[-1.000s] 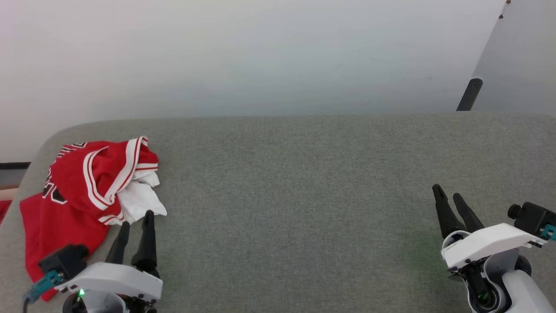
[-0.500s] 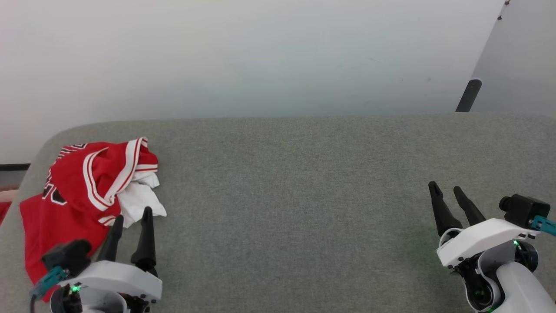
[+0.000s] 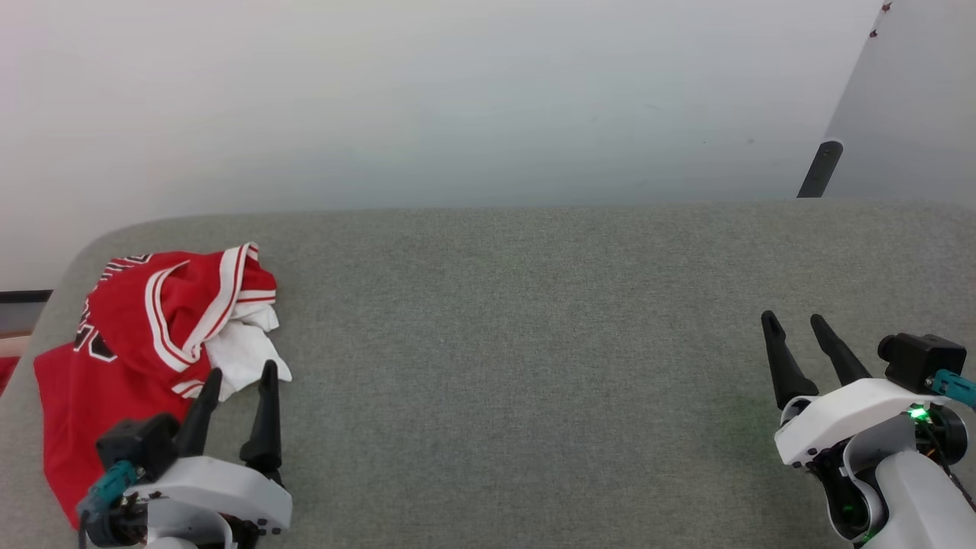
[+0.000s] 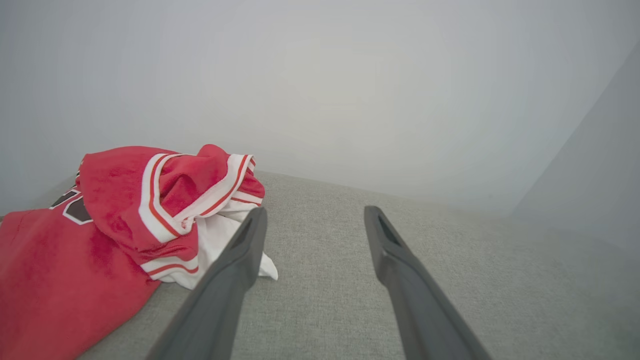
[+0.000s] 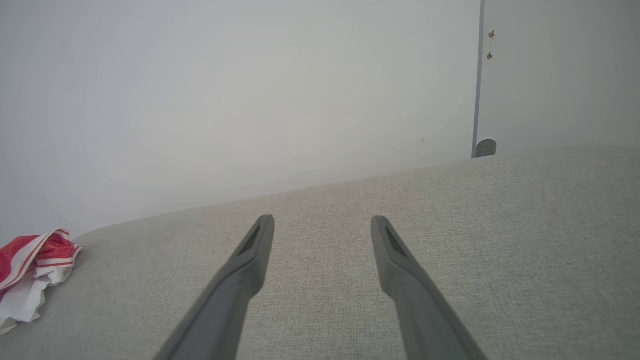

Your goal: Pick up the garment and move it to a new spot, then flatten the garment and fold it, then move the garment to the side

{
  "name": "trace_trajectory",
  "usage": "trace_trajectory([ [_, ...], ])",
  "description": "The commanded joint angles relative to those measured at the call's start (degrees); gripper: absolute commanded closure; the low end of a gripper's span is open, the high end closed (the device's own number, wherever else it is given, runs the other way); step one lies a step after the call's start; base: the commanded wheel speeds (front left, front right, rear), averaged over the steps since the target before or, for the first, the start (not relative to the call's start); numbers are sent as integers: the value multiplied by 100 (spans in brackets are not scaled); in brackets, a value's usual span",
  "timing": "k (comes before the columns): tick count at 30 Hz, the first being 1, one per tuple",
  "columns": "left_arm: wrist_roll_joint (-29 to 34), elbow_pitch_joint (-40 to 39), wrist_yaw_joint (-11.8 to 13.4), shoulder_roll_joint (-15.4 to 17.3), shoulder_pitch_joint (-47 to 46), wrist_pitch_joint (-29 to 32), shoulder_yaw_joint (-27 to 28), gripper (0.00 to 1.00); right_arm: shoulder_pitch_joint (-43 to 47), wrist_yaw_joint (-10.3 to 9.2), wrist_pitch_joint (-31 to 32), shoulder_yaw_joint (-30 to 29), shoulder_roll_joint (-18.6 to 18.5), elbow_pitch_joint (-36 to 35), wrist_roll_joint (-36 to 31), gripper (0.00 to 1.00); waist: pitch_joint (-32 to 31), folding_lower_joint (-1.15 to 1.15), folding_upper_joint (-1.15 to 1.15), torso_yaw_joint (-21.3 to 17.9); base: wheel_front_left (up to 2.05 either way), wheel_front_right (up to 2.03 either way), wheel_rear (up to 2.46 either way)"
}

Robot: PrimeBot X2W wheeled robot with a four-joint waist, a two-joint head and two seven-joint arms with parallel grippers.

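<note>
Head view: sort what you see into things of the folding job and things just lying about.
Job: garment, crumpled at the left end of the grey surface; left gripper, open; right gripper, open.
Lying about: dark post by the wall; red scrap beyond the surface's left edge.

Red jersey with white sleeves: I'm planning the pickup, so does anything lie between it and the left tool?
Nothing visible does. The open left tool is close beside the crumpled red jersey on the grey fabric surface, pointing at its white sleeve.
</note>
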Motion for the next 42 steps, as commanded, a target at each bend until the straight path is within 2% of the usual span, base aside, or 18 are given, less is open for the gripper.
trace_trajectory([
  [1, 134, -10, -30, 48, -107, -62, -10, 0, -146, 3, -55, -20, -39, 0, -146, 0, -3, 0, 0, 1, 0, 0, 0],
  [26, 873, 301, -141, 185, -246, -359, -116, 0, 268, 4, -360, -408, 154, -302, -1097, 0, -60, 0, 0, -20, 0, 0, 0],
  [42, 863, 503, -144, 341, -311, -509, -308, 0, 254, 4, -508, -483, 183, -328, -1420, 0, -70, 0, 0, -30, 0, 0, 0],
])
